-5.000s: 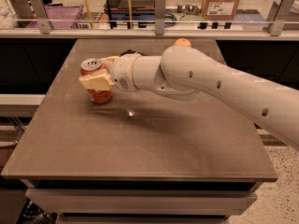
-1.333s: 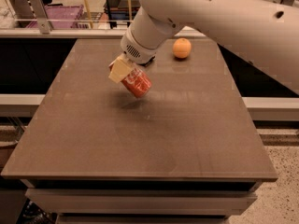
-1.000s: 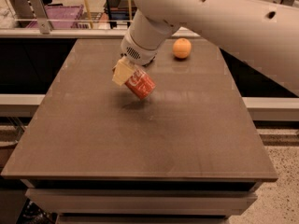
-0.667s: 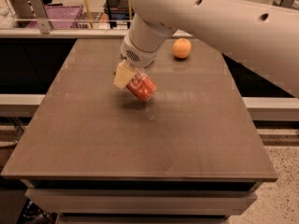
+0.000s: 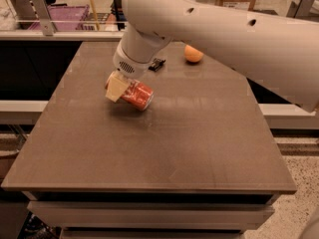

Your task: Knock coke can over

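The coke can point(image 5: 137, 95), red-orange, lies strongly tilted, almost on its side, at the left middle of the brown table point(image 5: 199, 143). My gripper point(image 5: 119, 86) comes down from the big white arm and is shut on the can's upper left end. One tan finger point(image 5: 115, 87) shows in front of the can. The can's silver top is hidden behind the fingers. I cannot tell whether the can's lower end touches the table.
A round orange fruit point(image 5: 193, 54) sits at the back of the table. A small flat black packet point(image 5: 156, 63) lies next to it, partly under the arm. A counter with a purple bin point(image 5: 60, 19) stands behind the table. The white arm point(image 5: 224, 34) spans the upper right.
The gripper with the can has tipped further and sunk lower, so the can now lies nearly on its side. Five seconds ago the can stood upright in the gripper.
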Tool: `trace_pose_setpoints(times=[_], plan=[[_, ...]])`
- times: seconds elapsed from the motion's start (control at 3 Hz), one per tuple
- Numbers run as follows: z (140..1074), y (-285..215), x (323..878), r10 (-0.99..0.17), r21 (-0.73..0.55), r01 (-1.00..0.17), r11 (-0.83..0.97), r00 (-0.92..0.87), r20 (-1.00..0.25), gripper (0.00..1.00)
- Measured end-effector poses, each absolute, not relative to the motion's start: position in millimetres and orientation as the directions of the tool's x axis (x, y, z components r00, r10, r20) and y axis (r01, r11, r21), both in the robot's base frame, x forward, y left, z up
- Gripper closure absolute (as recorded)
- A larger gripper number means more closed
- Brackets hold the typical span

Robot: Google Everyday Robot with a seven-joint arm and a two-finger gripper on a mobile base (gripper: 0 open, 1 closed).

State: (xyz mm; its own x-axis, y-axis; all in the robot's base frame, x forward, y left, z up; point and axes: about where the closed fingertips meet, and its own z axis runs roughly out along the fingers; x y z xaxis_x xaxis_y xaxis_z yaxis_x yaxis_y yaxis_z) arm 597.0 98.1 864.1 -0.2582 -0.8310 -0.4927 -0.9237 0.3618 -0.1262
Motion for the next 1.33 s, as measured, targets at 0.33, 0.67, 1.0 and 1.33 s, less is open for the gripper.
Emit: trace_pose_setpoints(times=[0.33, 0.67, 1.0, 1.33], plan=[[851.9, 128.6, 592.0, -0.811, -0.097, -0.950, 0.298, -0.198, -0.551, 1.00], [842.0, 151.7, 586.5, -0.762, -0.074, -0.965, 0.252, -0.151, -0.630, 1.00], [840.6, 156.4, 584.9, -0.747, -0.068, -0.968, 0.243, -0.142, -0.649, 0.84], [841.7, 157.9, 583.4, -0.748, -0.070, -0.968, 0.240, -0.138, -0.649, 0.51]])
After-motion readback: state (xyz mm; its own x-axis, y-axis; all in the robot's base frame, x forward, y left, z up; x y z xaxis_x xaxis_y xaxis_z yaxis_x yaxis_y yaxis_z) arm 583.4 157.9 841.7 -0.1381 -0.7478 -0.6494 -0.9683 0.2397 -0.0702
